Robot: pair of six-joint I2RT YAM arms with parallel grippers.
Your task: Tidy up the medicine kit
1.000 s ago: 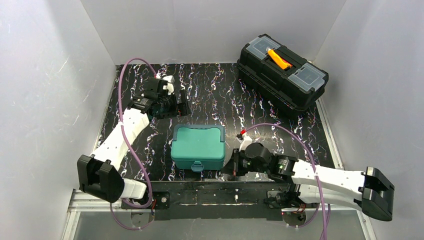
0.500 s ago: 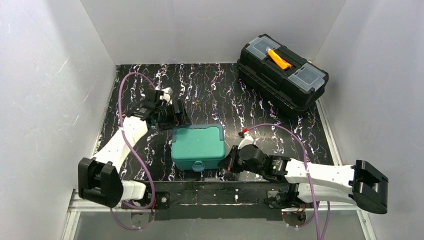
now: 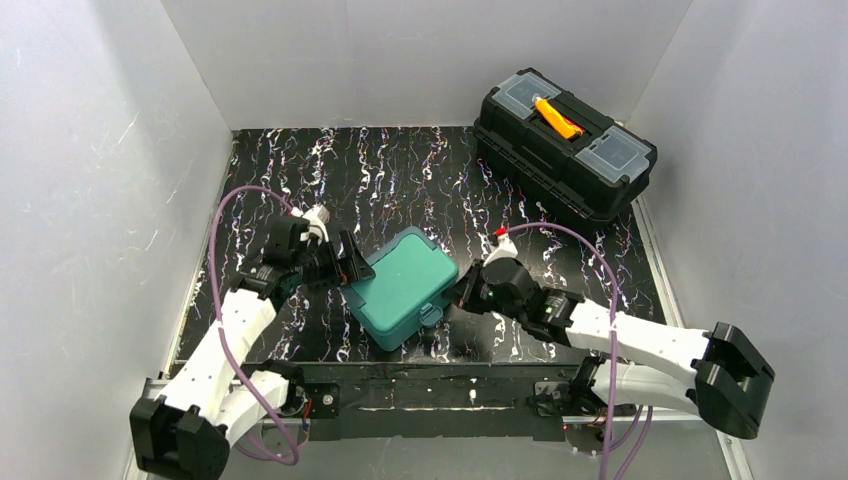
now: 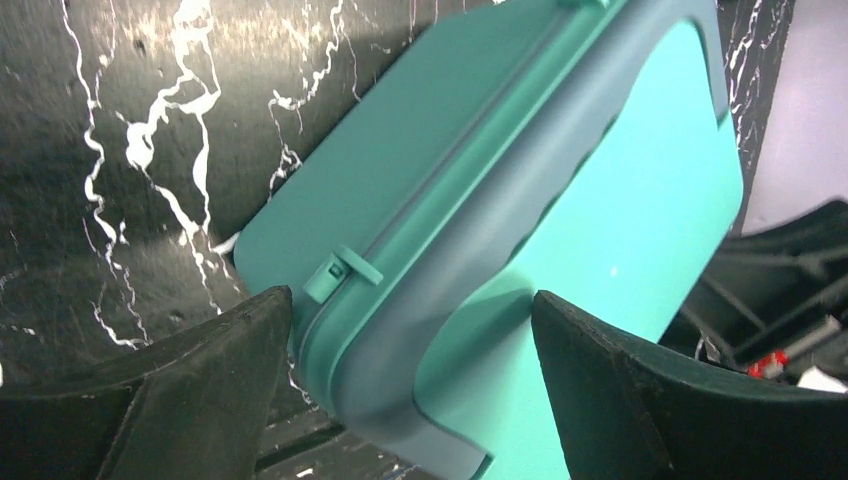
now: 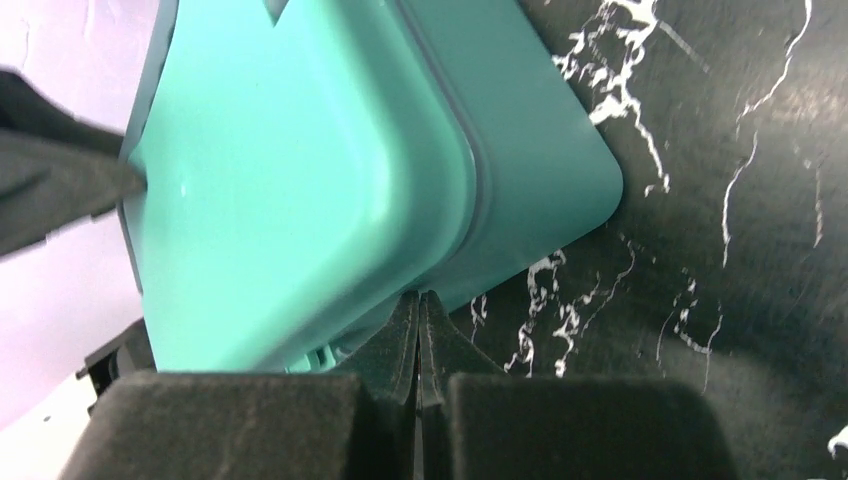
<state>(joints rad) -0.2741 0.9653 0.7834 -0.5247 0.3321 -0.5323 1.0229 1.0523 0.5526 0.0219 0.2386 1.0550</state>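
The left fingers (image 3: 349, 266) are spread, straddling the left corner of the closed medicine kit (image 3: 404, 286). The kit lies skewed at near centre of the tabletop (image 3: 400, 180). The right fingers (image 3: 463, 295) are clenched together, with their tips at the kit's right edge. The toolbox (image 3: 565, 142) sits far right, well apart.

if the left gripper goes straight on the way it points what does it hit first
The medicine kit: its corner sits between the open jaws of the left gripper in the wrist view. Whether they touch it is unclear.

top: high, looking down | wrists: close, facing opposite sides of medicine kit (image 3: 403, 285), shared by all
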